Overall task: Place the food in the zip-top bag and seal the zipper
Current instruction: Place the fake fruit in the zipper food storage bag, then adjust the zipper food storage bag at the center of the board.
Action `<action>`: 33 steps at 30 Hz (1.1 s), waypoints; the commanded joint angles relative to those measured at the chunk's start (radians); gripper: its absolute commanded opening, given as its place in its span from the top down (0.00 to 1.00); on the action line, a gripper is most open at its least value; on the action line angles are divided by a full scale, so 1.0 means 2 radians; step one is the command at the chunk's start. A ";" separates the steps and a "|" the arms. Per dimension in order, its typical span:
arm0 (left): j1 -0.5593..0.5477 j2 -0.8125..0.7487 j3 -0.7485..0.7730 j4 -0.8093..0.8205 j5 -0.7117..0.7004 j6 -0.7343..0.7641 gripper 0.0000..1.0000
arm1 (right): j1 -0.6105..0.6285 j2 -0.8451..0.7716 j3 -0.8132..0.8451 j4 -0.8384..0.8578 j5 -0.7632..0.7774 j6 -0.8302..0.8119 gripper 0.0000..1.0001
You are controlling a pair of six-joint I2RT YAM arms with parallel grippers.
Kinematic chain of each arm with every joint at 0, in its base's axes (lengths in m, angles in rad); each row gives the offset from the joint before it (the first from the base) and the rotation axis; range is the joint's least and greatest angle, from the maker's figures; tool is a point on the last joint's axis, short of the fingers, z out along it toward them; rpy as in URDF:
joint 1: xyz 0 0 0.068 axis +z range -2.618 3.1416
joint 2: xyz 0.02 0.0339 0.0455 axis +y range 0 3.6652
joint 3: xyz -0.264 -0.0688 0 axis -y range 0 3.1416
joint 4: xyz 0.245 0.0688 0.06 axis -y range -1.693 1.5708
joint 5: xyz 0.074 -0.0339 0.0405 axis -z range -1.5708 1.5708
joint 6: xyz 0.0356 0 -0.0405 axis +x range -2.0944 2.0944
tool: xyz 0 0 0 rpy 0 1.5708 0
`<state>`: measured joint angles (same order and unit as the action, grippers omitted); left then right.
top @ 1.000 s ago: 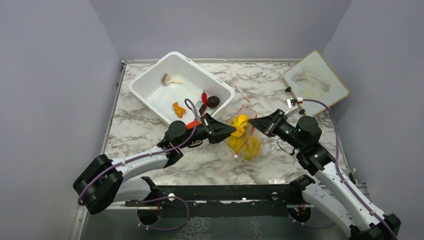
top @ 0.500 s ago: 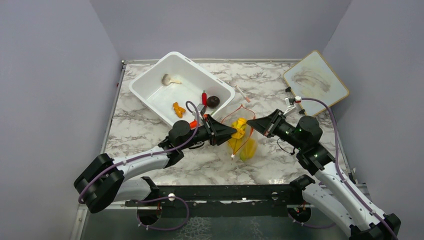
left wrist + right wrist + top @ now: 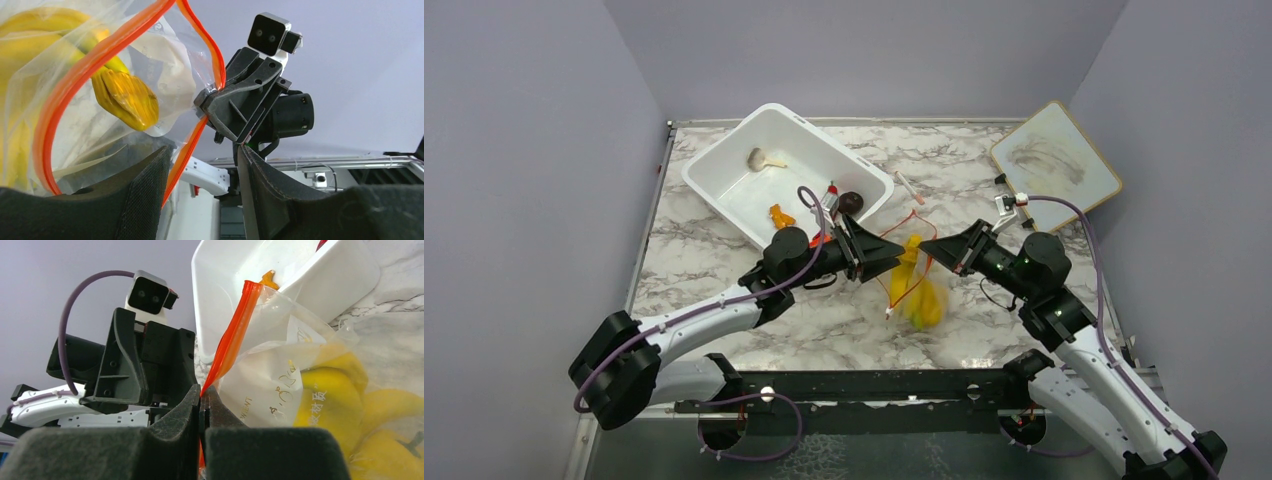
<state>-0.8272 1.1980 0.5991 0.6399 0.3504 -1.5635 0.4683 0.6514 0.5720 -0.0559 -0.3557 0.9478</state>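
We have the right gripper [image 3: 922, 244] clenched on the zipper [image 3: 231, 340]. Its wrist view shows both fingers pinched flat on the orange strip with no gap. The left wrist camera shows the same pinch at the right end of the bag mouth.

We read the left gripper [image 3: 894, 261] as released. Its jaws stand apart in its wrist view, and the orange strip runs down through the gap, close to the left-hand finger. We can't tell if it touches.

The zip-top bag [image 3: 914, 288] hangs at the centre of the overhead frame, between the two gripper tips, with its mouth gaping in a loop. Its lower half is blurred overhead, so we can't tell if it rests on the marble table [image 3: 684, 262].

In the bag we see the banana [image 3: 47, 20] at top left of the left wrist frame. Below it is a ribbed yellow piece [image 3: 125, 97] that looks like the pepper.

The white tub [image 3: 734, 190] sits upper left of centre overhead, just behind the left gripper. It holds:
- the dark brown round fruit [image 3: 851, 203] at its right corner
- the red chili [image 3: 832, 192] just left of that
- a small orange bit [image 3: 780, 215]
- a beige mushroom-shaped piece [image 3: 764, 158] toward the top

The pen-like stick [image 3: 911, 188] lies on the table just right of the tub. The whiteboard [image 3: 1054, 165] is at upper right, well apart from the bag.
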 commanded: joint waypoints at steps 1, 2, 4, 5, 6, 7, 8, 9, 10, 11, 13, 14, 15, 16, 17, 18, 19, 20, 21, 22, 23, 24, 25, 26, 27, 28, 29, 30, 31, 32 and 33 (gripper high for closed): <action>-0.003 -0.034 0.030 -0.050 -0.005 0.069 0.46 | 0.000 -0.011 0.031 0.003 0.013 -0.017 0.99; -0.003 -0.040 0.035 -0.064 -0.009 0.084 0.46 | 0.000 -0.012 0.035 -0.002 0.016 -0.020 0.99; -0.004 -0.055 0.052 -0.101 -0.018 0.128 0.46 | 0.000 -0.013 0.040 -0.009 0.020 -0.027 0.99; -0.003 -0.061 0.063 -0.129 -0.026 0.151 0.46 | 0.000 -0.015 0.043 -0.012 0.022 -0.032 0.99; -0.003 -0.067 0.077 -0.162 -0.036 0.181 0.46 | 0.000 -0.018 0.046 -0.014 0.023 -0.036 0.99; -0.003 -0.072 0.092 -0.198 -0.052 0.215 0.45 | 0.000 -0.020 0.050 -0.015 0.024 -0.040 0.99; -0.004 -0.075 0.110 -0.241 -0.070 0.248 0.45 | 0.000 -0.023 0.052 -0.016 0.025 -0.044 0.99; -0.003 -0.076 0.127 -0.278 -0.094 0.288 0.45 | 0.000 -0.025 0.055 -0.018 0.025 -0.047 0.99; -0.003 -0.077 0.143 -0.314 -0.115 0.322 0.44 | 0.000 -0.026 0.058 -0.020 0.024 -0.050 0.99; -0.003 -0.077 0.158 -0.344 -0.135 0.350 0.44 | 0.000 -0.027 0.060 -0.021 0.021 -0.053 0.99; -0.003 -0.076 0.175 -0.383 -0.159 0.393 0.43 | 0.000 -0.027 0.061 -0.022 0.015 -0.058 0.99; -0.003 -0.073 0.179 -0.391 -0.161 0.408 0.42 | 0.000 -0.025 0.061 -0.023 0.013 -0.058 0.99; -0.003 -0.070 0.183 -0.395 -0.158 0.420 0.41 | 0.000 -0.023 0.061 -0.027 0.012 -0.058 0.99; -0.003 -0.065 0.187 -0.396 -0.150 0.427 0.41 | 0.000 -0.020 0.060 -0.031 0.012 -0.057 0.99; -0.004 -0.059 0.190 -0.395 -0.142 0.433 0.40 | 0.000 -0.019 0.060 -0.032 0.011 -0.056 0.99; -0.004 -0.051 0.193 -0.395 -0.133 0.437 0.40 | 0.000 -0.017 0.058 -0.032 0.009 -0.055 0.99; -0.003 -0.042 0.196 -0.397 -0.126 0.441 0.40 | 0.000 -0.016 0.056 -0.030 0.006 -0.052 0.99; -0.003 -0.033 0.198 -0.398 -0.120 0.444 0.40 | 0.000 -0.015 0.055 -0.027 0.004 -0.049 0.99; -0.004 -0.024 0.201 -0.399 -0.115 0.447 0.40 | 0.000 -0.015 0.055 -0.026 0.003 -0.048 0.99; -0.004 -0.016 0.203 -0.400 -0.112 0.449 0.40 | 0.000 -0.015 0.055 -0.027 0.002 -0.048 0.99; -0.003 -0.009 0.204 -0.400 -0.112 0.451 0.40 | -0.001 -0.014 0.057 -0.028 0.002 -0.048 0.99; -0.004 -0.002 0.205 -0.400 -0.115 0.454 0.40 | 0.000 -0.014 0.057 -0.031 0.003 -0.049 0.99; -0.004 0.004 0.205 -0.402 -0.119 0.457 0.41 | 0.000 -0.014 0.058 -0.034 0.003 -0.050 0.99; -0.003 0.009 0.207 -0.403 -0.124 0.460 0.43 | 0.000 -0.014 0.059 -0.037 0.004 -0.051 0.99; -0.004 0.013 0.210 -0.406 -0.126 0.462 0.47 | 0.000 -0.015 0.059 -0.041 0.004 -0.052 0.99; -0.004 0.015 0.213 -0.407 -0.126 0.464 0.53 | 0.000 -0.016 0.059 -0.045 0.005 -0.053 0.99; -0.004 0.016 0.216 -0.406 -0.124 0.464 0.60 | 0.000 -0.017 0.059 -0.051 0.008 -0.055 0.99; -0.004 0.016 0.220 -0.406 -0.123 0.464 0.71 | 0.000 -0.019 0.060 -0.057 0.011 -0.056 0.99; -0.004 0.015 0.223 -0.405 -0.123 0.464 0.85 | 0.000 -0.020 0.060 -0.065 0.016 -0.059 0.99; -0.004 0.011 0.225 -0.404 -0.122 0.463 0.96 | 0.000 -0.020 0.061 -0.075 0.025 -0.062 0.99; -0.004 0.006 0.228 -0.402 -0.119 0.461 1.00 | 0.000 -0.019 0.066 -0.093 0.037 -0.069 0.99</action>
<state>-0.8291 1.2396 0.9924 -0.1814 0.1070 -0.6636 0.4683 0.6273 0.6594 -0.1783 -0.3298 0.8505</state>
